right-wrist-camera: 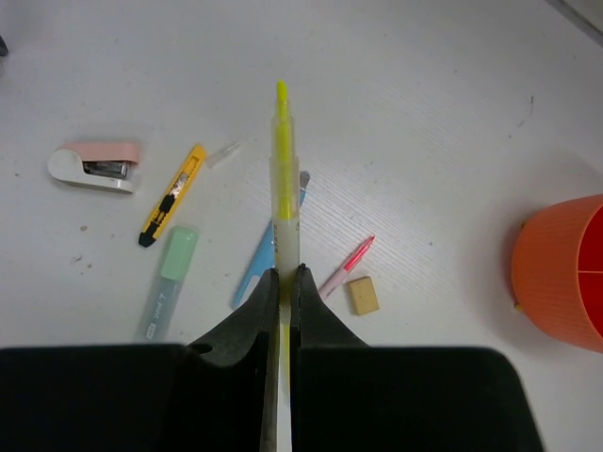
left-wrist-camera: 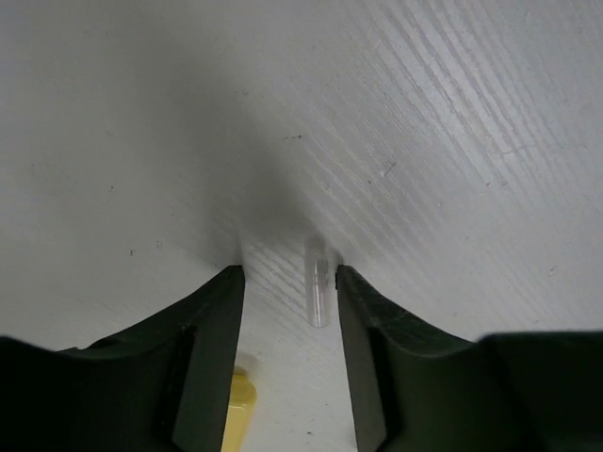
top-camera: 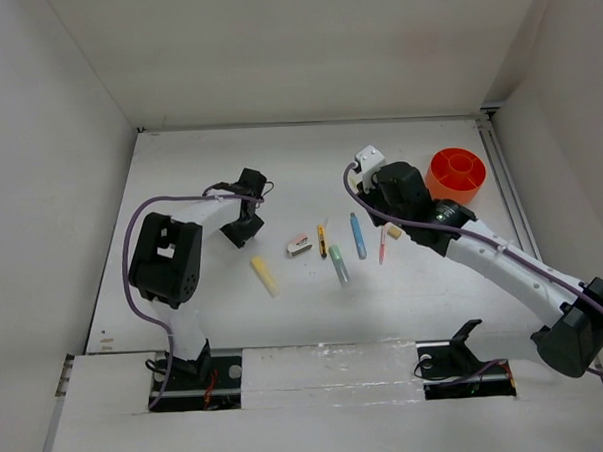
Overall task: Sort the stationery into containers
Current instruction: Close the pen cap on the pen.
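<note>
1. Between the fingertips of the right gripper sits a yellow highlighter. The jaws are pressed tight on its rear end, and its long front part with the bare tip points away, above the table.
2. I judge it light, stiff and smooth. Held so far back it may swing or slip, so a hold nearer the middle of the barrel seems safer. The bare tip can mark whatever it touches.
3. Under it on the table lie the blue pen, the pale green pen, the yellow-black knife, the thin red pen and the tan cube. A pink-white stapler lies farther left.
4. The orange cup stands to the right, well apart from the held highlighter.
5. The left gripper has its fingers parted partway and holds nothing. A small clear piece — perhaps a cap — lies on the table between them, nearer to one finger. It looks tiny, light and round, so it probably rolls away easily; I would pinch it across its narrow side.
6. A yellow stick lies near this gripper.
</note>
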### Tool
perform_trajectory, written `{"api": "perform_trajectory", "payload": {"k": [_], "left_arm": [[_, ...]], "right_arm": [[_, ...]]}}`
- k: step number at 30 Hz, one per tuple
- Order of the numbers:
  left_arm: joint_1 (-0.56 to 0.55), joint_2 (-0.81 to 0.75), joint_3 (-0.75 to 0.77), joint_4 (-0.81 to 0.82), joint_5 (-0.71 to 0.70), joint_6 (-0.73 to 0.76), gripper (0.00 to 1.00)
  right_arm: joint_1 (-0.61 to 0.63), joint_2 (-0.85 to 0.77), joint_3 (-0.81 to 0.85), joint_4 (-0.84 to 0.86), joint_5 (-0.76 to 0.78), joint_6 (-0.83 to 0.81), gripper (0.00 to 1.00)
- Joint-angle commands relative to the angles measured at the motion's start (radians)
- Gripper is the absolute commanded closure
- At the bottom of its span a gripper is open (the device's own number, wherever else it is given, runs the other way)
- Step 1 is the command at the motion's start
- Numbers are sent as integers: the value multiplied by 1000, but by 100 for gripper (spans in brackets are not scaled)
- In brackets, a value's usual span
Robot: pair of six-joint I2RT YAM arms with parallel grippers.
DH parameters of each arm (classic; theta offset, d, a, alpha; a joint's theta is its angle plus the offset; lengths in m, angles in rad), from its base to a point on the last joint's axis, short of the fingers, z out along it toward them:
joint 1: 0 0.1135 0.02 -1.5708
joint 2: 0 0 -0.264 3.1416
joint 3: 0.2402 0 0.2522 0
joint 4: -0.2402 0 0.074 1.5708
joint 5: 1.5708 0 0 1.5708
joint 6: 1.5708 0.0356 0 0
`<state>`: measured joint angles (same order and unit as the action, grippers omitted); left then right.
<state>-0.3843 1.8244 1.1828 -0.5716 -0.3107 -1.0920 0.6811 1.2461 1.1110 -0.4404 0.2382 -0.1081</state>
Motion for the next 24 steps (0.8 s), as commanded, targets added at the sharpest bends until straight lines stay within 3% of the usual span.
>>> {"api": "perform_trajectory", "payload": {"k": [1, 4, 8, 12, 17, 24], "left_arm": [[2, 36, 20, -25, 10, -23, 63], [2, 56, 29, -39, 10, -42, 73], [2, 67, 29, -48, 10, -51, 79], [2, 67, 18, -30, 30, -51, 100], [2, 32, 37, 62, 64, 41, 100], [2, -154, 48, 363, 307, 308, 100]], "right_arm": [[-5, -43, -5, 54, -17, -15, 100], [-14, -53, -16, 54, -17, -15, 100], [-23, -73, -27, 63, -17, -15, 100], [-32, -73, -36, 72, -63, -24, 100], [-63, -53, -46, 100, -152, -24, 100], [-84, -19, -111, 245, -416, -9, 100]]}}
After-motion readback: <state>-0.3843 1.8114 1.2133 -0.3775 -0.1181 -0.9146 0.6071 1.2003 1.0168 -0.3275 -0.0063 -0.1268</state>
